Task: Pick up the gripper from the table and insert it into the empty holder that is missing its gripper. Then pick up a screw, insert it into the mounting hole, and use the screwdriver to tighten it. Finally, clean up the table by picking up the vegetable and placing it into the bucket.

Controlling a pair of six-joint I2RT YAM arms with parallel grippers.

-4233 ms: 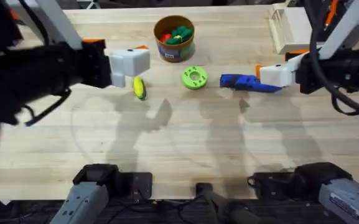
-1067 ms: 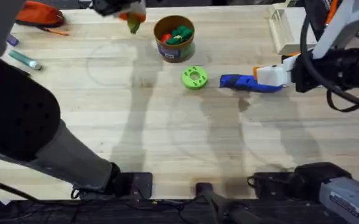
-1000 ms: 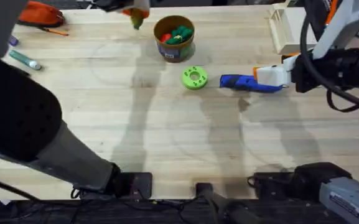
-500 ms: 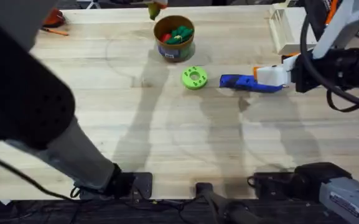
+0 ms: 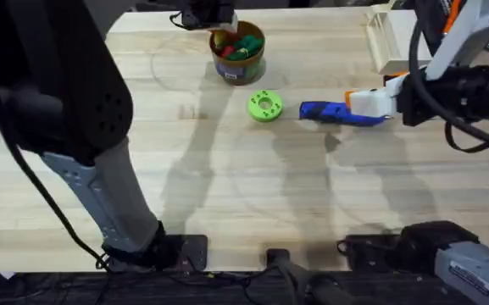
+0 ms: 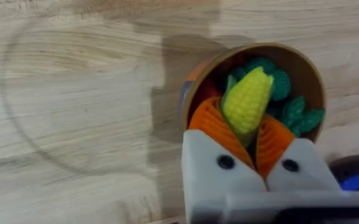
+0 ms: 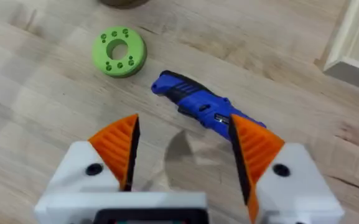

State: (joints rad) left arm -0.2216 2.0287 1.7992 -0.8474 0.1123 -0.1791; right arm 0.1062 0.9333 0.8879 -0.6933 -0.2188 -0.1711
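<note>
The left gripper (image 6: 247,140) clamps the vegetable (image 6: 247,99) directly above the bucket (image 6: 303,68), among its red and green pieces. The right gripper (image 7: 185,149) hangs spread wide over the table, the utility knife lying just beyond its fingers near a green disc (image 7: 119,52). No writing is legible.

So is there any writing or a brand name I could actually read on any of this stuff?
None can be read.
White label on the right arm's base: print too small to read.
Small light patch on the utility knife: too blurred to read.
The bucket, the green ring-shaped disc and the vegetable show no lettering.
</note>
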